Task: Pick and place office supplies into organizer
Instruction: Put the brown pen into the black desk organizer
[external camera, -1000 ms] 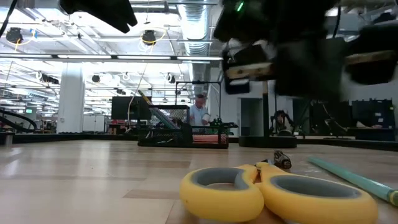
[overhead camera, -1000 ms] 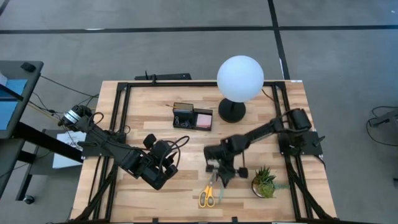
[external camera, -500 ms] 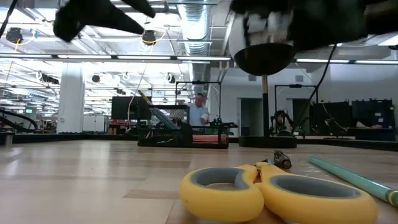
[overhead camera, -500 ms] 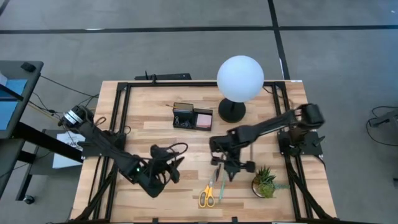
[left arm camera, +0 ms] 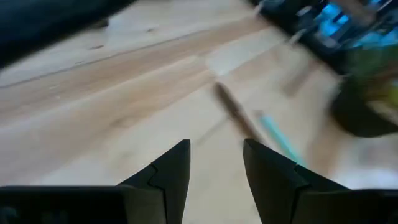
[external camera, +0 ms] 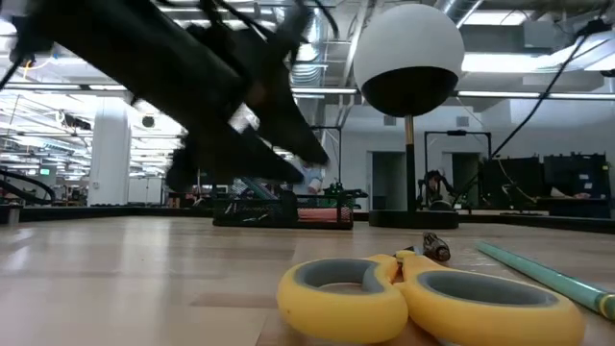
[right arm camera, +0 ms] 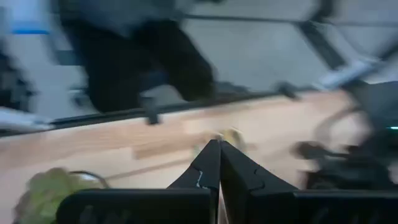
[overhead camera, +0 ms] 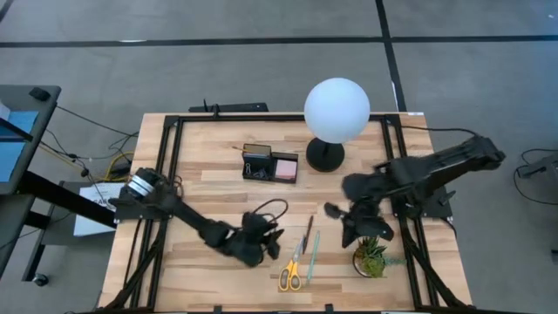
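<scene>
**Left gripper approaching the loose supplies**

Near the worktop's front edge, the left gripper (overhead camera: 261,244) hangs empty with fingers parted, facing the dark brown pencil (left arm camera: 236,112) and thin teal pen (left arm camera: 277,137), probably to line up a pick. Yellow-handled scissors (overhead camera: 291,272) lie just beside these. The right gripper (overhead camera: 353,234), fingers pressed together and empty, sits over the small green potted plant (overhead camera: 370,259). The black rectangular desk organizer (overhead camera: 269,164) stands well apart, beside the white globe lamp (overhead camera: 336,109). No writing is legible.
</scene>
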`<control>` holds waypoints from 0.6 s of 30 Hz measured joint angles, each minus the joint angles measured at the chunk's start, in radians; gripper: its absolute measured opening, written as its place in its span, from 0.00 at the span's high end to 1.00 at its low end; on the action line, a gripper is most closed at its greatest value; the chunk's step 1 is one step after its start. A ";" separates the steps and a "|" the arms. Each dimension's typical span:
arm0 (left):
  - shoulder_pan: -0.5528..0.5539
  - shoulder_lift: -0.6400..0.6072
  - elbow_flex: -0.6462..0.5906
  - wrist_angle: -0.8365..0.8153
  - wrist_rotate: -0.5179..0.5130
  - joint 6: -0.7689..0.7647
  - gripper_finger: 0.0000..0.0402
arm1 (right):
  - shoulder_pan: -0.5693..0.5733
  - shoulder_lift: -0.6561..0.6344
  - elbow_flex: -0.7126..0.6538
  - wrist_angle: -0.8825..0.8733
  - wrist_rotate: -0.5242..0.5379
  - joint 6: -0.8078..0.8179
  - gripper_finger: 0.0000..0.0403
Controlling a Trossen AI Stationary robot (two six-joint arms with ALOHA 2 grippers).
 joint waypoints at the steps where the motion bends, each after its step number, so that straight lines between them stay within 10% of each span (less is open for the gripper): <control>1: 0.027 0.016 0.010 0.000 0.038 0.015 0.64 | 0.018 -0.030 0.000 0.007 0.055 0.049 1.00; 18: 0.269 0.222 0.384 -0.116 0.469 0.410 0.61 | 0.242 -0.309 0.001 0.007 0.140 0.211 1.00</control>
